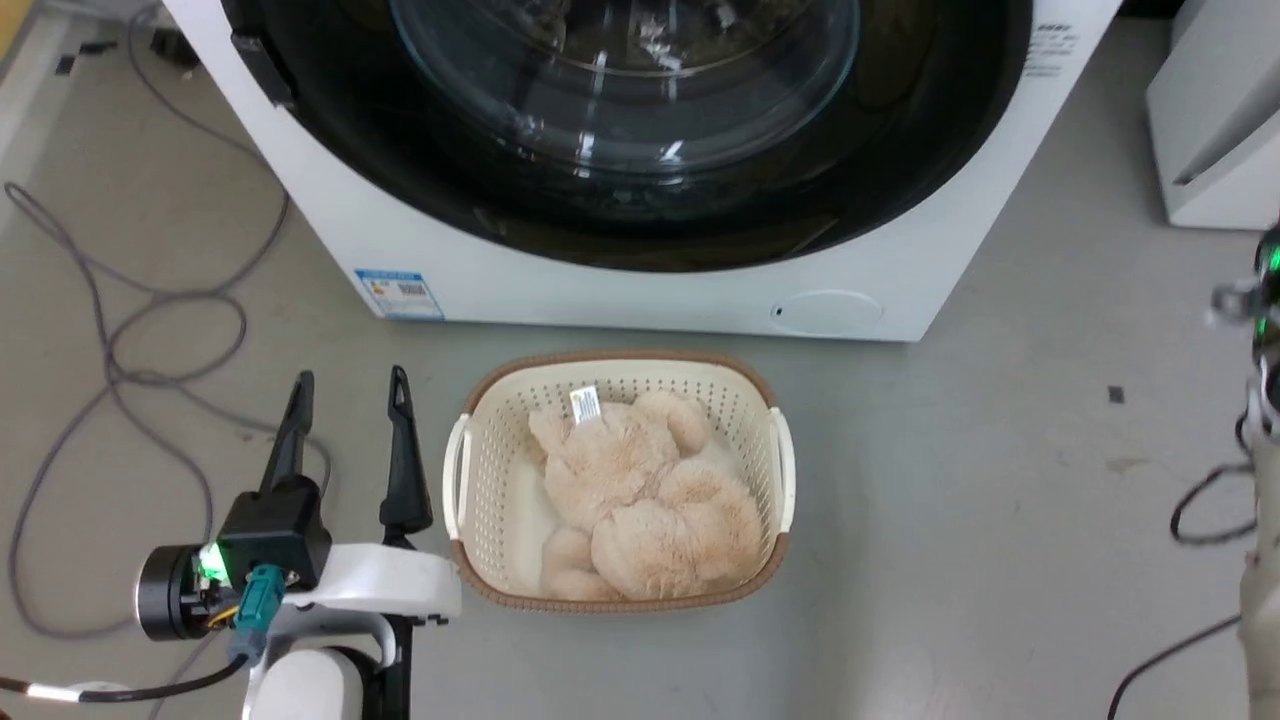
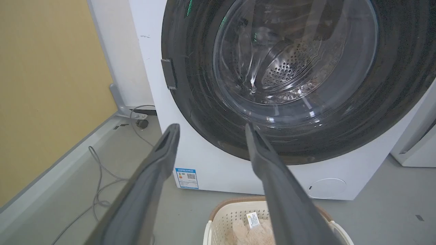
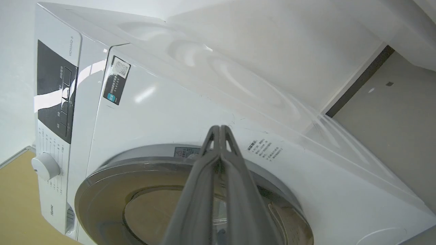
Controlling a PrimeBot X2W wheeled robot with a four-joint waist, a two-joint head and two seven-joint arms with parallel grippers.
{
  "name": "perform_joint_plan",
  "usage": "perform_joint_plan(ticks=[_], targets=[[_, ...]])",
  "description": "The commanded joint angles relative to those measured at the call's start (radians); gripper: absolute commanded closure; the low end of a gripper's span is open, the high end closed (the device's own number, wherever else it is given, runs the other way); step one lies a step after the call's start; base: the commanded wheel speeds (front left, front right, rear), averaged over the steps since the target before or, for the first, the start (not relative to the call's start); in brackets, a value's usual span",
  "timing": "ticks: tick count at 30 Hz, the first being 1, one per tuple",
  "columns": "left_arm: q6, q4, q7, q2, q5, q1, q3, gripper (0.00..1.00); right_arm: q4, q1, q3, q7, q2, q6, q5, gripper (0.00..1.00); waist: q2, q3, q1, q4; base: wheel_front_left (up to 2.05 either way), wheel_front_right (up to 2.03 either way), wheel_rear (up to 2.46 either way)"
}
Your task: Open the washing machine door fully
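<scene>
Facing: large round glossy black washing machine door (image 1: 625, 130) shut flat against the front of the big white front-loading washing machine (image 1: 640, 295), face turned out toward the robot; round, so no long axis.
Place: top middle of the head view, low on the machine's front, above a blue label sticker (image 1: 398, 293) and a small round flap (image 1: 825, 312).
Look: broad black ring around a bulging clear glass bowl window, perforated steel drum showing through it in the left wrist view; small dark block on the ring's left edge.
In front: cream perforated plastic basket (image 1: 765, 400) on the grey floor (image 1: 1000, 480), just before the machine, with a beige plush toy (image 1: 640, 490) lying inside.
Left end effector (image 1: 350, 378): spread wide, gripping nothing, beside the basket, long dark fingers aimed at the machine's lower front, apart from the door.
Right end effector (image 3: 219, 126): fingers pressed together, nothing between them; tips over the white front just above the door's rim, contact not clear.
</scene>
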Motion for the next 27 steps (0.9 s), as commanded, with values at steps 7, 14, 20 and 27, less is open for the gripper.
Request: perform_joint_plan(ticks=[7,14,20,27], targets=[[0.016,-0.009,-0.024,0.001,-0.008,-0.043,-0.012,0.0,0.103,-0.189,0.054,0.014,-0.034,0.001,0.047,1.0,0.0,0.067,-0.0001,0.025,0.0,0.0,0.0],[0.032,-0.011,-0.039,0.001,-0.018,-0.07,-0.029,0.0,0.17,-0.306,0.106,0.04,-0.048,0.001,0.083,1.0,0.0,0.109,-0.0001,0.047,0.0,0.0,0.0],[0.042,-0.007,-0.051,0.001,-0.026,-0.09,-0.034,0.0,0.219,-0.373,0.148,0.064,-0.058,0.001,0.119,1.0,0.0,0.136,-0.0001,0.06,0.0,0.0,0.0],[0.057,-0.008,-0.066,0.001,-0.032,-0.106,-0.044,0.0,0.271,-0.44,0.2,0.097,-0.073,0.001,0.169,1.0,0.0,0.166,-0.0001,0.071,0.0,0.0,0.0]])
